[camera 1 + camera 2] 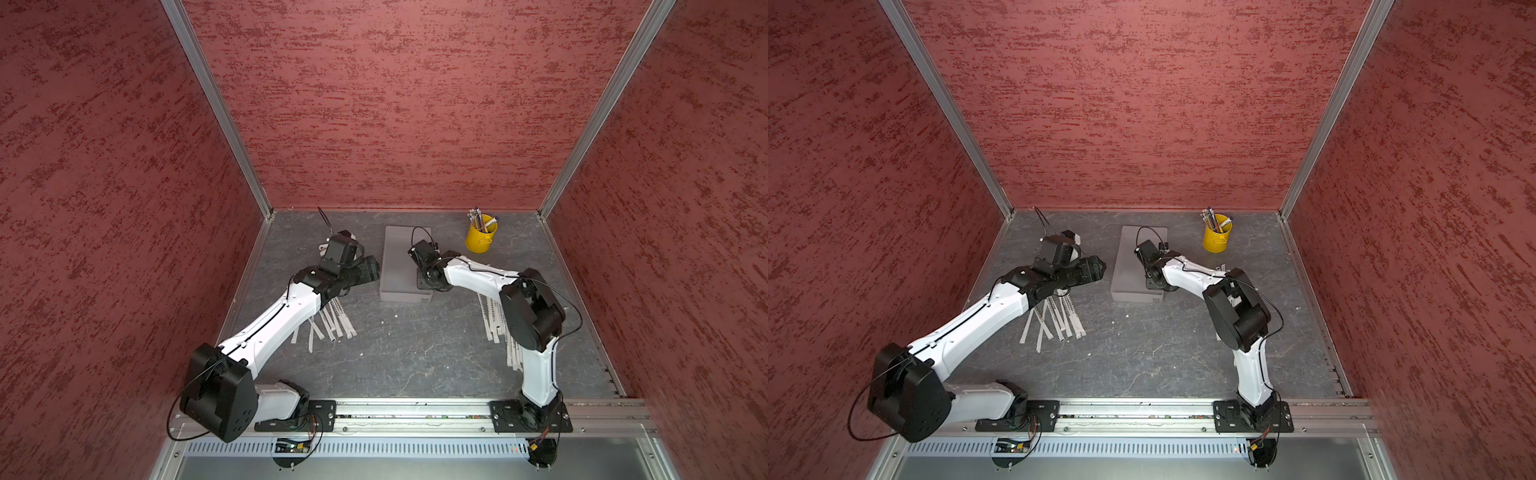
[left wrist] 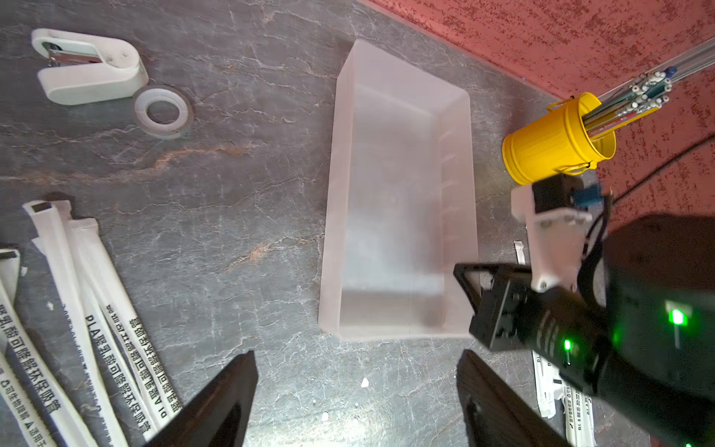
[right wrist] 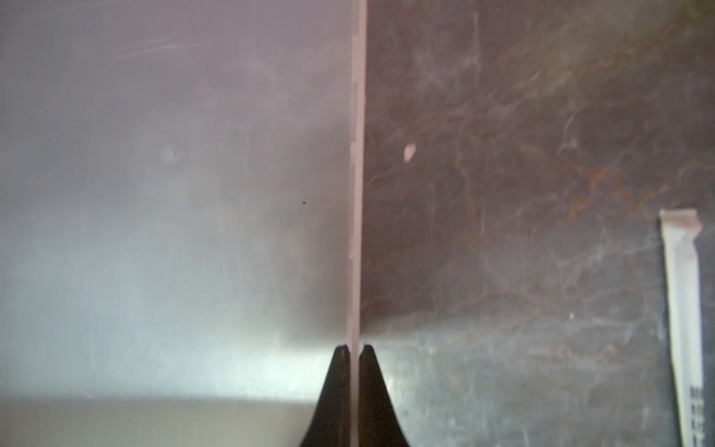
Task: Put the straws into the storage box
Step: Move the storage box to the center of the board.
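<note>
The storage box is a translucent whitish tray at the middle back of the table, and its floor shows bare. My right gripper is shut on the box's right long wall, near its front corner. My left gripper hangs open just left of the box, with nothing between its fingers. One pile of white printed straws lies under the left arm. Another pile of straws lies under the right arm.
A yellow cup holding pens stands at the back right. A white stapler and a tape roll lie at the back left. Red walls enclose the table on three sides.
</note>
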You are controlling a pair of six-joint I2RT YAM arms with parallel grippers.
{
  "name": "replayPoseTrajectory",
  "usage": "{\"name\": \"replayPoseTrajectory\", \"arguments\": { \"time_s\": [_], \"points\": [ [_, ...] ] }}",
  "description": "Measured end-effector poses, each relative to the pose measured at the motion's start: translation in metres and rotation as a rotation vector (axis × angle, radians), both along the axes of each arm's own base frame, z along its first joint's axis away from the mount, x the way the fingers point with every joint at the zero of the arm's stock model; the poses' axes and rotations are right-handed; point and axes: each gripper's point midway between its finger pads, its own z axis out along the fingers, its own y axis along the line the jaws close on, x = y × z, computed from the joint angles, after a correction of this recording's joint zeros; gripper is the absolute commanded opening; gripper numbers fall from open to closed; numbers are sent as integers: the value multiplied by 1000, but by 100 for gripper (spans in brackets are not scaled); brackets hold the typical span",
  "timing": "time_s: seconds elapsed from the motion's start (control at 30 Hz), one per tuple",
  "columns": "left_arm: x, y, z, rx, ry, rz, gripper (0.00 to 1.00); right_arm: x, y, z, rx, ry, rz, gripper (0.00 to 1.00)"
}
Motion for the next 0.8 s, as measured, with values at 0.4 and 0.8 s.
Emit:
{"name": "replayPoseTrajectory", "arguments": {
  "time_s": [0.4,0.8],
  "points": [
    [-17,10,-5,-4,4,8,83,-100,6,6,-5,83,58,2],
    [-23,12,-12,-5,36,11,84,-112,5,3,21,140,60,37]
  ]
}}
